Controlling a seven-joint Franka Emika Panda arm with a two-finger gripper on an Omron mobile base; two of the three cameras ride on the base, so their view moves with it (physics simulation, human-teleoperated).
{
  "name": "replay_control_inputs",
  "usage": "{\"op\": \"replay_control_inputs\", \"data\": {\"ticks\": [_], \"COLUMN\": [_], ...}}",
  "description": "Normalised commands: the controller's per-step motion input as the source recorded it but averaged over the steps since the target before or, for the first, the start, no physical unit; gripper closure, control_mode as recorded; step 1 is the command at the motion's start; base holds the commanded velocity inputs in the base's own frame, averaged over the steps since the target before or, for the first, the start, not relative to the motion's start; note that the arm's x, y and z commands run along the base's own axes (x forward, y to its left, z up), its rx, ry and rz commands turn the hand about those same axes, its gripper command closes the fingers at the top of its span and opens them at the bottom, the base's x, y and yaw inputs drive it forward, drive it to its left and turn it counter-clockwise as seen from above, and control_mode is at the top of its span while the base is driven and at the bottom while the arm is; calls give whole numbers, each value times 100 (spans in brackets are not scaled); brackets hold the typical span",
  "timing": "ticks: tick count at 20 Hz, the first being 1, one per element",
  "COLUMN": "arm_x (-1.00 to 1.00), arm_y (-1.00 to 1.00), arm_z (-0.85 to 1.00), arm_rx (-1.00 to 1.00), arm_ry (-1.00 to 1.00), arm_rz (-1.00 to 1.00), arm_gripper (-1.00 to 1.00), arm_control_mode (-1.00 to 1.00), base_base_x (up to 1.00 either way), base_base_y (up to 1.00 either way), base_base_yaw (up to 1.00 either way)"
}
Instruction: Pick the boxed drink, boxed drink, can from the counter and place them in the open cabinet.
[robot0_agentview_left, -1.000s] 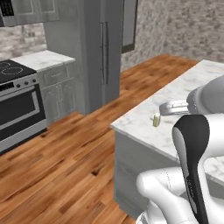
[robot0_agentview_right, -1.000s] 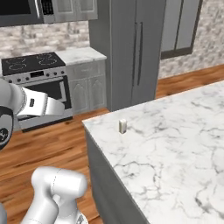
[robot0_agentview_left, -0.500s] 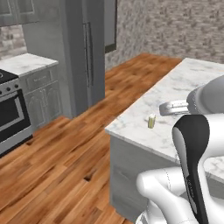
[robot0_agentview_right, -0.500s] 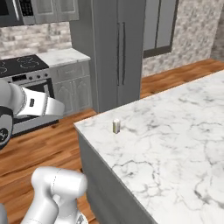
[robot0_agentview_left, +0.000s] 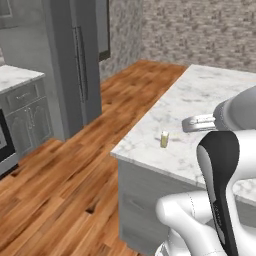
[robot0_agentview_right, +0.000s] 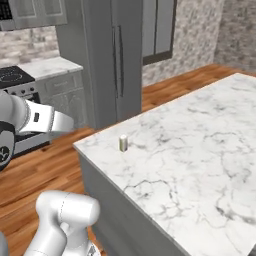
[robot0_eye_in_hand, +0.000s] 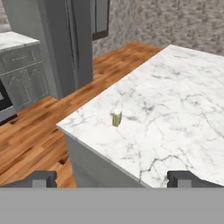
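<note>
A single boxed drink (robot0_agentview_left: 164, 139) stands upright on the white marble tabletop (robot0_agentview_left: 210, 95), close to the corner nearest the wooden floor (robot0_agentview_left: 60, 180). From the right base view the same carton (robot0_agentview_right: 123, 143) sits just in from the tabletop's (robot0_agentview_right: 200, 150) left edge, with bare veined marble stretching away behind and to the right of it. In the hand view the carton (robot0_eye_in_hand: 116, 117) appears near the middle of the picture, cream on its front with a yellowish side, well apart from the pincer (robot0_eye_in_hand: 113, 178), whose two dark fingertips (robot0_eye_in_hand: 43, 178) stand far apart at the bottom corners, wide open and holding nothing. The pincer hangs off the tabletop's (robot0_eye_in_hand: 183, 109) near corner, above the floor and the grey base, and touches nothing. Beyond the floor rises a tall grey fridge (robot0_agentview_right: 115, 55) with long vertical handles, and to its left a low grey cabinet (robot0_agentview_left: 22, 115) under a pale marble top. A stone wall (robot0_agentview_left: 200, 30) runs along the far side of the room. The arm's white and dark links (robot0_agentview_left: 220, 190) fill the lower right of the left base view
</note>
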Motion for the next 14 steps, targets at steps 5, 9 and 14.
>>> {"op": "replay_control_inputs", "data": {"ticks": [5,9,14], "arm_x": [0,0,0], "arm_y": [0,0,0], "arm_z": [0,0,0], "arm_rx": [0,0,0], "arm_ry": [0,0,0], "arm_rz": [0,0,0], "arm_gripper": [-100,-100,-100], "arm_control_mode": [100,100,100], "base_base_x": [9,9,10], "base_base_y": [0,0,0], "base_base_yaw": [-32,-32,-30]}}
